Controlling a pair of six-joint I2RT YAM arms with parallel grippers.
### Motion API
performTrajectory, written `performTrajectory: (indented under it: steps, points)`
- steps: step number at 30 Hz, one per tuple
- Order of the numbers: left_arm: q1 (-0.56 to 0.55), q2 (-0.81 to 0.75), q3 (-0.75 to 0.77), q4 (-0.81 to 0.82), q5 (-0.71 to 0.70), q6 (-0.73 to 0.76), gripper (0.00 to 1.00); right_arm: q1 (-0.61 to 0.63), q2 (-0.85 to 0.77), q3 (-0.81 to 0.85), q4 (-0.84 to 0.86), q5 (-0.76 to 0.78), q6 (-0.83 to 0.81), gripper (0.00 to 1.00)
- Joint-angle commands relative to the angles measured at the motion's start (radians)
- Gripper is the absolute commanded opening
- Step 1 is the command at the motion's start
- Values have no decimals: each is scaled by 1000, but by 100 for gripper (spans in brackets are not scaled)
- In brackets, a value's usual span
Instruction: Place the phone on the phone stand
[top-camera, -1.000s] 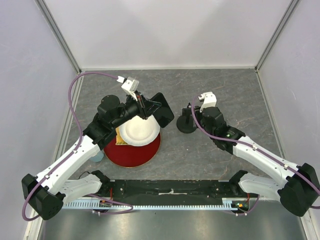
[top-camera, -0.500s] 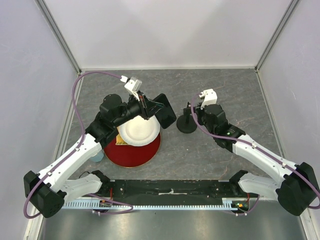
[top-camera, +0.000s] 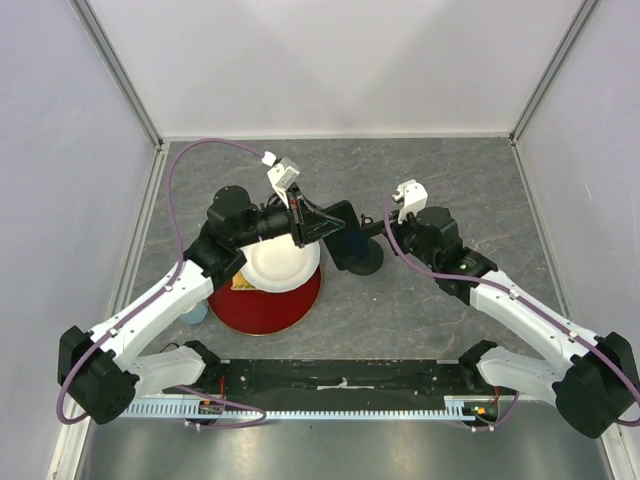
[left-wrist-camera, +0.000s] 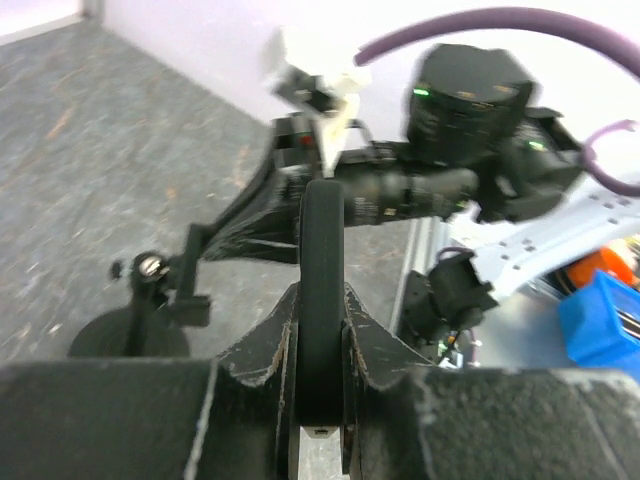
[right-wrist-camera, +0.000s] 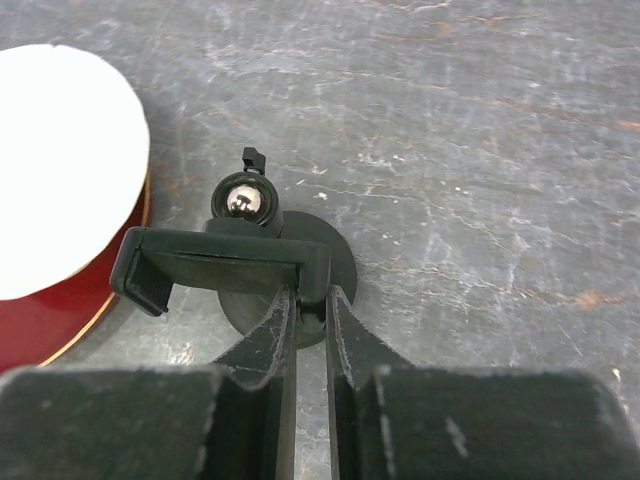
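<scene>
The phone (top-camera: 338, 224), a flat black slab, is clamped edge-on in my left gripper (top-camera: 312, 222) and hangs in the air just left of the phone stand (top-camera: 364, 262). In the left wrist view the phone (left-wrist-camera: 322, 260) stands upright between the shut jaws of the left gripper (left-wrist-camera: 320, 300), with the stand (left-wrist-camera: 150, 300) low on the left. My right gripper (top-camera: 384, 229) is shut on the right end of the stand's cradle (right-wrist-camera: 225, 262). The right gripper (right-wrist-camera: 312, 295) pinches that end above the stand's round base (right-wrist-camera: 335, 262); the ball joint (right-wrist-camera: 243, 201) shows behind.
A white plate (top-camera: 275, 265) lies on a red plate (top-camera: 262, 308) left of the stand, also seen as white plate (right-wrist-camera: 60, 170) and red plate (right-wrist-camera: 40, 335). A yellow item (top-camera: 241, 283) pokes from under the white plate. A pale blue object (top-camera: 195, 313) lies beside the left arm.
My left arm has carried the phone to the right, up to the stand. My right gripper has closed on the cradle's end, and the stand has shifted slightly left.
</scene>
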Motion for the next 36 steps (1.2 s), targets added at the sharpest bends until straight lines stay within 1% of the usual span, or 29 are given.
performTrajectory:
  steps: [1, 3, 4, 6, 7, 8, 10, 12, 17, 21, 23, 25, 27, 28, 32, 36]
  points:
    - [-4, -23, -34, 330, 264, -45, 2, -48, 3, 39, -25, -303, -19, 0]
    - [-8, -35, -53, 369, 293, -13, 2, -66, 13, 41, -27, -348, -21, 0]
    - [-12, -35, -59, 374, 308, 27, 2, -69, 22, 49, -29, -371, -21, 0]
    - [-37, -27, -48, 375, 331, 78, 2, -73, 31, 58, -42, -432, -36, 0]
    - [-47, -9, -39, 372, 341, 136, 2, -74, 40, 67, -53, -451, -42, 0]
    - [-54, 5, -28, 372, 374, 159, 2, -76, 43, 70, -56, -490, -56, 0]
    - [-65, 69, 21, 371, 437, 222, 2, -80, 53, 79, -71, -521, -67, 0]
    - [-68, 114, 77, 364, 533, 285, 2, -88, 59, 81, -78, -575, -79, 0]
    - [-68, 261, 189, 344, 633, 345, 2, -132, 70, 96, -84, -669, -81, 0]
    - [-67, 322, 219, 380, 631, 386, 2, -174, 82, 108, -85, -744, -67, 0]
    - [-68, 348, 229, 386, 615, 405, 2, -183, 85, 107, -81, -753, -65, 0]
    - [-68, 362, 205, 441, 591, 422, 2, -188, 89, 105, -76, -768, -62, 0]
    - [-68, 387, 182, 534, 572, 422, 2, -191, 94, 104, -75, -775, -59, 0]
    - [-68, 398, 186, 542, 574, 422, 2, -194, 94, 104, -76, -782, -59, 0]
    - [-65, 445, 206, 542, 586, 468, 2, -197, 91, 101, -75, -794, -59, 0]
    - [-50, 471, 226, 495, 600, 521, 2, -201, 91, 98, -70, -798, -64, 0]
